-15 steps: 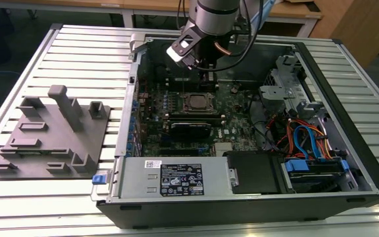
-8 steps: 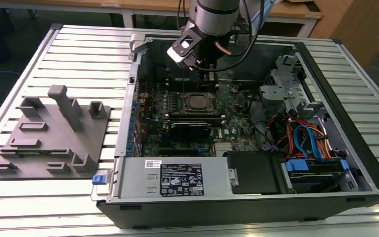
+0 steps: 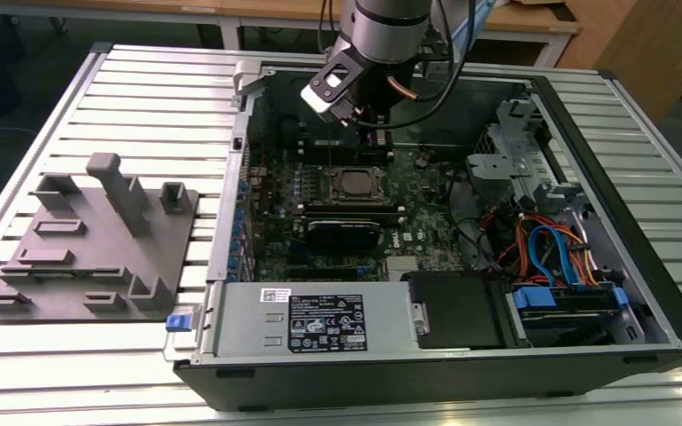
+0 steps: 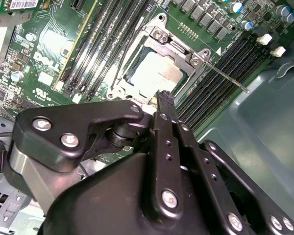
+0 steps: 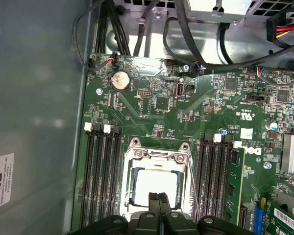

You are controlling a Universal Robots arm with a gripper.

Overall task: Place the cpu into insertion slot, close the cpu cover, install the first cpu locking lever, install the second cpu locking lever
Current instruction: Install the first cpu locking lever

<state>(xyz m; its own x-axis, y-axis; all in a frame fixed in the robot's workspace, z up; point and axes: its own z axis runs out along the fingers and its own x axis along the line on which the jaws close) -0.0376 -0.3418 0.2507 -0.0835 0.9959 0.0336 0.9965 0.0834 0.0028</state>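
Gripper (image 5: 159, 197): black fingers pressed together with nothing between them, tips just above the cpu (image 5: 154, 182). Grey fixture plate (image 3: 86, 257): on the slatted table (image 3: 163, 80), exterior view's left, beside the case. Open computer case (image 3: 670, 302): holds the green motherboard (image 3: 430, 209). Cpu seated in its socket mid-board, cpu cover (image 5: 159, 155) lying flat around it. Thin lever (image 4: 230, 81): juts out sideways. Blue and orange cables (image 3: 549, 253): inside the case, exterior view's right.

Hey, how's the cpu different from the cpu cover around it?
The cpu is a solid pale silver square; the cpu cover is an open frame with a cut-out centre. The cover is bigger and surrounds the cpu, which shows through its opening. Both look metallic and lie flat on the motherboard.
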